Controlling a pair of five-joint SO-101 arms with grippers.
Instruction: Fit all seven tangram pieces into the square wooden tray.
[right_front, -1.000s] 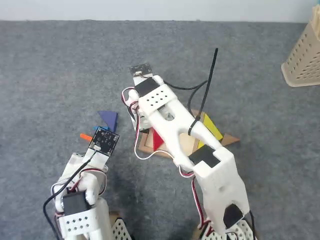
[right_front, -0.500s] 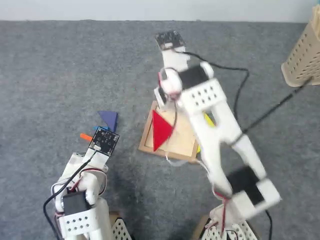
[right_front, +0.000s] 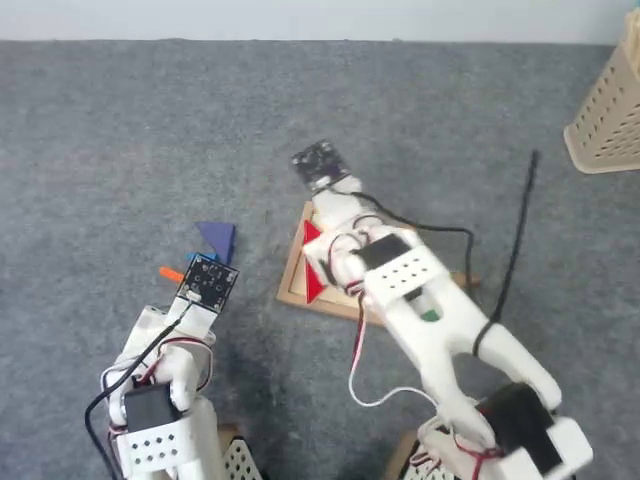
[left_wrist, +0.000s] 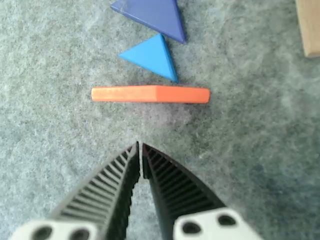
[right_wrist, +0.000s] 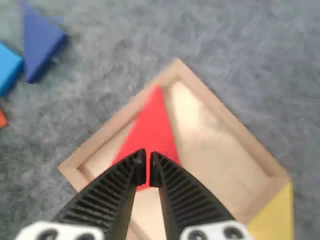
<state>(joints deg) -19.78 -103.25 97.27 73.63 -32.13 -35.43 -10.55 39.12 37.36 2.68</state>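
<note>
Orange piece (left_wrist: 150, 94), left-centre in high view: likely light, rigid, slick wood; pinch across narrow width, mid-length. Left gripper (left_wrist: 140, 148) fingers together, empty. Right gripper (right_wrist: 148, 156) same, above red triangle (right_wrist: 150, 127) in tray (right_wrist: 107, 125).

Left of the tray (right_front: 290, 272) lie three pieces: the large triangle (left_wrist: 152, 14) farthest, the small triangle (left_wrist: 152, 56), then the piece standing on its edge just before my left gripper (left_wrist: 140, 146). A third triangle (right_wrist: 150, 130) lies in the tray's left part, flat I think.
</note>
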